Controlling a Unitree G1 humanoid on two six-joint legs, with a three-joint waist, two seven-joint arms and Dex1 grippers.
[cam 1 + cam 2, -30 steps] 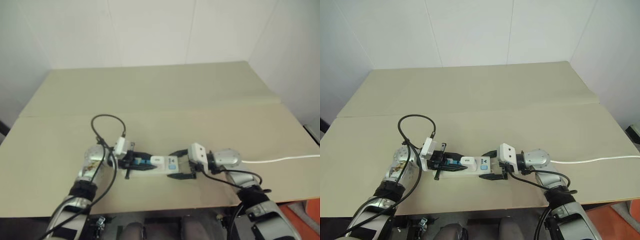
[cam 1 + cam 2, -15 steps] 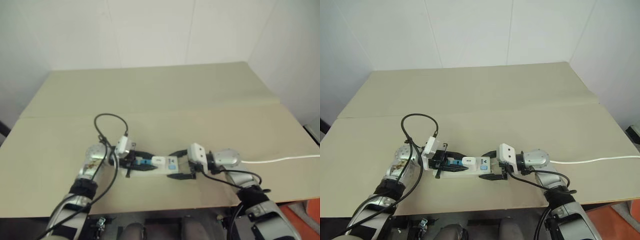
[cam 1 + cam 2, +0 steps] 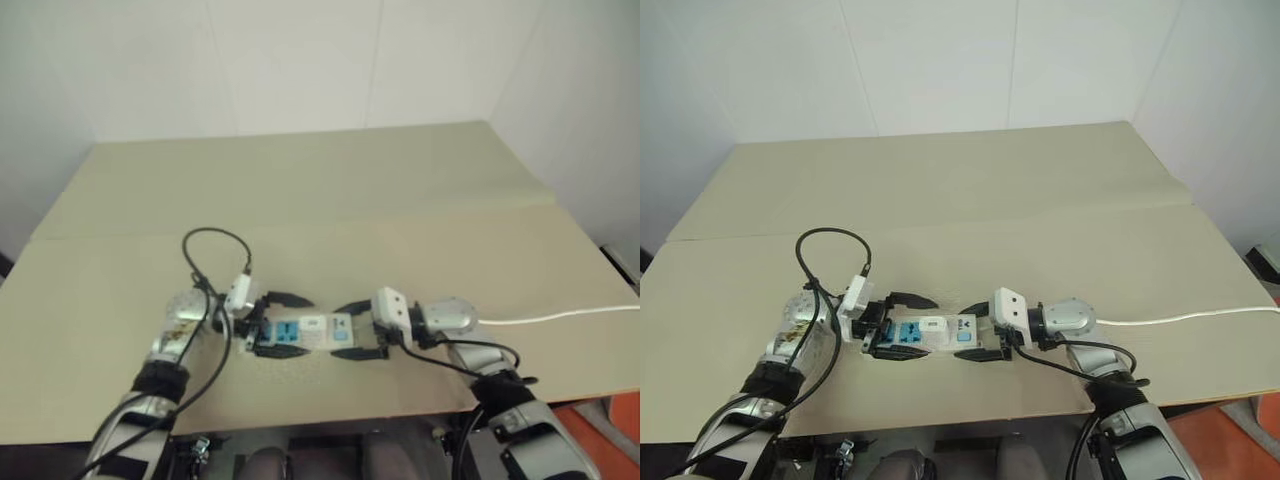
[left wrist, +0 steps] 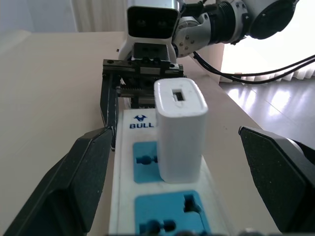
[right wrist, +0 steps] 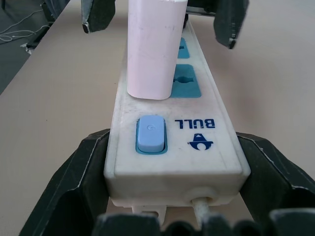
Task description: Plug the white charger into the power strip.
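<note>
The charger (image 4: 179,135) stands upright in the strip (image 3: 932,337), in the socket nearest the switch (image 5: 150,133), on the table (image 3: 1040,200). The left gripper (image 3: 902,325) is spread wide, its fingers (image 4: 76,184) either side of the strip, holding nothing. The right gripper (image 3: 978,331) clasps the strip's cable end between its fingers (image 5: 81,172).

left gripper (image 3: 902,324) now open off white charger (image 3: 933,324)

The white charger (image 4: 179,135) stands upright in the power strip (image 4: 162,209), sitting in a blue socket with its slot facing up. The left gripper (image 4: 184,184) has its fingers (image 4: 81,182) spread wide on either side, clear of it. Past the charger, the right gripper (image 4: 142,93) clamps the strip's far end.
</note>
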